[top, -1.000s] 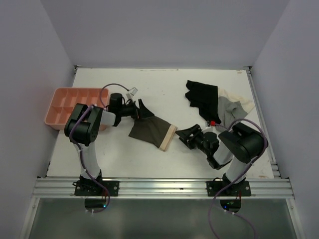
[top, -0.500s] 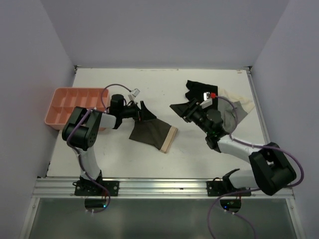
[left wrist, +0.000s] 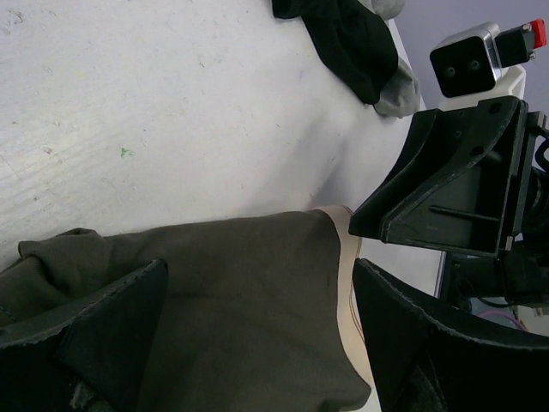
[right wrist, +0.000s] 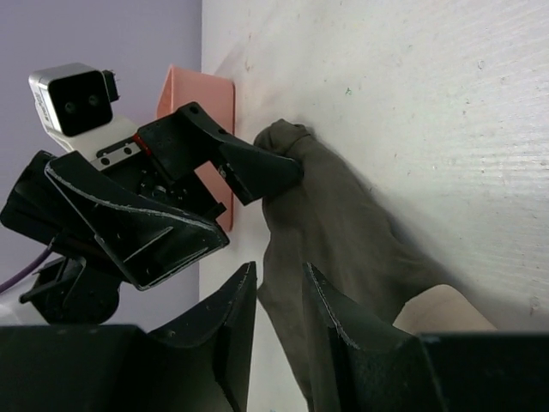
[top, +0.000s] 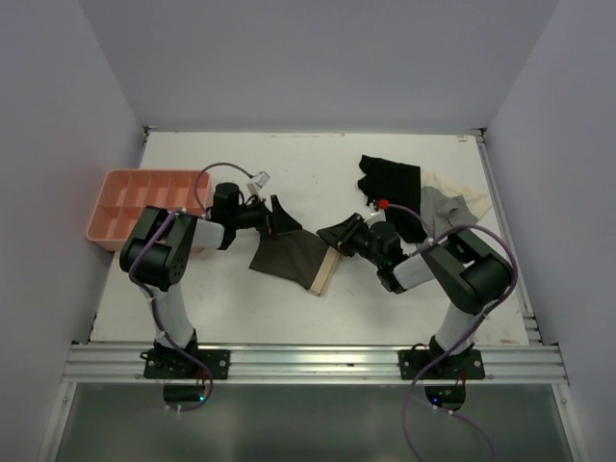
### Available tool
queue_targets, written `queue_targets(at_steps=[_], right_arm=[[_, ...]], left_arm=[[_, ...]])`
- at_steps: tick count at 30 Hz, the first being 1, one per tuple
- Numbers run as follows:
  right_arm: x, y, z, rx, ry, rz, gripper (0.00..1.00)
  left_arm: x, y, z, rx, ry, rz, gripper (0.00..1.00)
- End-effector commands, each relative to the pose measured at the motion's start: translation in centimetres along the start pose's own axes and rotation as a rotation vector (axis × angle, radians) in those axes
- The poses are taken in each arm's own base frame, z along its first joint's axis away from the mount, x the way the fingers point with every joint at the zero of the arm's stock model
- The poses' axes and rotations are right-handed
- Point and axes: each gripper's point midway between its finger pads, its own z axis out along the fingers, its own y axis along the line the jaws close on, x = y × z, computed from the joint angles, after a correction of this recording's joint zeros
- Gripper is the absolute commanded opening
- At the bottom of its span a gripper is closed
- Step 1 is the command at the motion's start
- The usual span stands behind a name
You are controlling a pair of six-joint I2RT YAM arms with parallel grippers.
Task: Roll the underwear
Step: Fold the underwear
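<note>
- A salmon-pink plastic tray with small compartments (top: 108, 219) sits well to the left of the underwear, at the left edge of the white table (top: 308, 159).
- The left gripper (top: 276, 217) is at the underwear's far-left corner, where the cloth is bunched. Its black fingers (left wrist: 94, 326) stand wide apart, one over that bunched corner and the other out past the waistband side, with the cloth spread below the gap.
- The underwear (top: 289, 255), a small dark brown soft garment, lies mostly flat on the table between the two grippers. Its pale beige elastic waistband (top: 330, 267) forms its right edge.
- The right gripper (top: 332, 235) is low and just beside the far end of the waistband, pointing left toward the underwear. Its fingers (right wrist: 214, 335) are drawn close with only a narrow slit between them, and the brown cloth shows through the slit. Whether they pinch any cloth cannot be told.
- A crumpled black fabric garment (top: 390, 181) lies to the right of the underwear and farther back, apart from it.
- A grey-and-cream fabric garment (top: 452, 207) touches the black one on its right, farthest from the underwear.
</note>
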Motion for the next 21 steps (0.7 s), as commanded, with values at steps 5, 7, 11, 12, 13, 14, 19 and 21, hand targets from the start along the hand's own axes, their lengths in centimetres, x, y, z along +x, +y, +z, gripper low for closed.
queue_targets(at_steps=[5,7,11,12,13,14,19,21], right_arm=[[-0.6,1.3,1.3,-0.093,-0.038,0.029,0.43],[-0.4,1.2,1.3,-0.106,-0.039,0.041,0.58],[0.2,0.8,1.0,-0.096,-0.034,0.049,0.8],[0.2,0.6,0.9,-0.087,-0.037,0.046,0.82],[0.1,0.2,1.0,-0.074,-0.042,0.046,0.85],[0.1,-0.5,0.9,-0.051,-0.055,0.05,0.86],[0.7,-4.8,0.5,0.075,-0.076,0.081,0.88],[0.9,-6.7,0.2,0.132,-0.092,0.107,0.88]], left_arm=[[-0.5,0.6,0.3,-0.005,-0.015,0.035,0.92],[-0.4,0.7,0.3,-0.008,-0.014,0.031,0.92],[-0.3,1.0,0.3,-0.014,-0.013,0.029,0.92],[-0.3,1.0,0.3,-0.014,-0.011,0.028,0.92],[-0.2,1.1,0.3,-0.015,-0.008,0.025,0.92],[-0.1,1.2,0.3,-0.015,-0.008,0.023,0.92],[0.3,1.8,0.3,-0.031,0.003,0.005,0.93],[0.6,2.0,0.3,-0.035,0.007,-0.004,0.93]])
